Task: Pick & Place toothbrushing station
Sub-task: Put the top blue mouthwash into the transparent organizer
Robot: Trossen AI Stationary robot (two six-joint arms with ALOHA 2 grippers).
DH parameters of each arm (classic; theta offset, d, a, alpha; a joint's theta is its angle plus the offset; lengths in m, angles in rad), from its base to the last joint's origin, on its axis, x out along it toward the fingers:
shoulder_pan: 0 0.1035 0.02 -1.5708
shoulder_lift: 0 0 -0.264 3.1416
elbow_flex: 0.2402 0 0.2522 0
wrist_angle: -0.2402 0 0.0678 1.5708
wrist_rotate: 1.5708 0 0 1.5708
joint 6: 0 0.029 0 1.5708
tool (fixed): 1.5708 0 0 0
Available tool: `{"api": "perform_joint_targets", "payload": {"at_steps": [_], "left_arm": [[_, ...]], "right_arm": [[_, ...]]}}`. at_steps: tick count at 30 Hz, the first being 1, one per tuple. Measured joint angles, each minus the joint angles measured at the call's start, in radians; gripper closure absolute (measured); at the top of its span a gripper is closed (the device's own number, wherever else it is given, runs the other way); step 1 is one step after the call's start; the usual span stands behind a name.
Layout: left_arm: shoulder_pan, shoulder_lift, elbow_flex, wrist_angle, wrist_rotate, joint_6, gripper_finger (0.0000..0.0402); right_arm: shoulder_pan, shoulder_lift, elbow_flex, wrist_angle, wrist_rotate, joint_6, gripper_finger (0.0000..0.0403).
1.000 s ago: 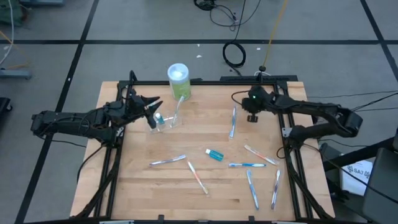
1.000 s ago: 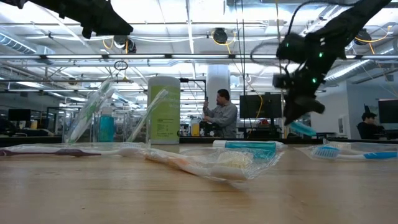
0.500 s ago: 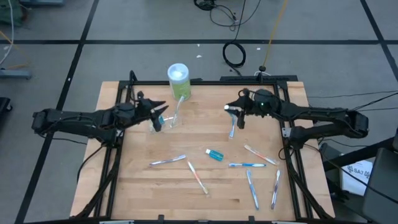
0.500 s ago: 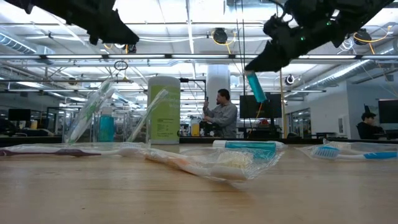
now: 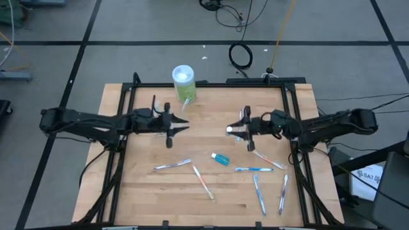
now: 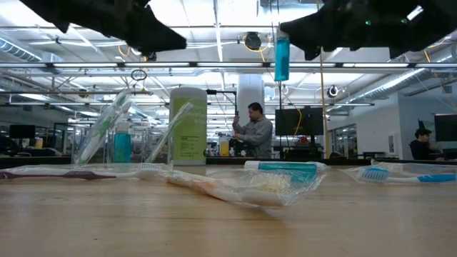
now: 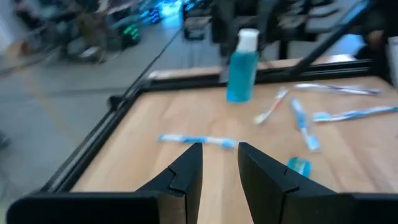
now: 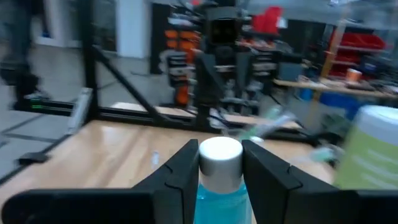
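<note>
The right gripper (image 8: 219,180), raised above the table's middle, is clamped on a small blue tube (image 8: 219,186) by its white cap. Facing it, the left gripper (image 7: 219,163) hovers nearby, its fingers slightly apart and holding nothing. The clear cup (image 6: 118,146) stands at the back by the green container (image 5: 183,83), already holding brushes and a tube. Other toothbrushes (image 5: 254,169) lie scattered toward the table's right. This looks like the carrying step; next, the tube needs handing over to the left gripper.
</note>
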Motion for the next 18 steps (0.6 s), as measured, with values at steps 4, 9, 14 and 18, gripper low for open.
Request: {"api": "perform_joint_targets", "payload": {"at_steps": [4,9,14,18], "left_arm": [[0.014,0.069,0.006,0.138,0.115,0.099,0.0288],[0.042,0.182,0.112,0.145,0.232,0.064,0.0245],[0.059,0.323,0.256,0.068,0.291,0.009,0.0196],[0.076,0.408,0.351,0.032,0.473,-0.029,0.0178]], "right_arm": [[0.015,0.038,-0.032,0.114,-0.055,-0.008,0.0302],[0.012,0.093,0.003,0.177,-0.055,-0.003,0.0301],[0.012,0.181,0.075,0.171,-0.209,-0.050,0.0301],[0.009,0.234,0.120,0.172,-0.236,-0.030,0.0301]]}}
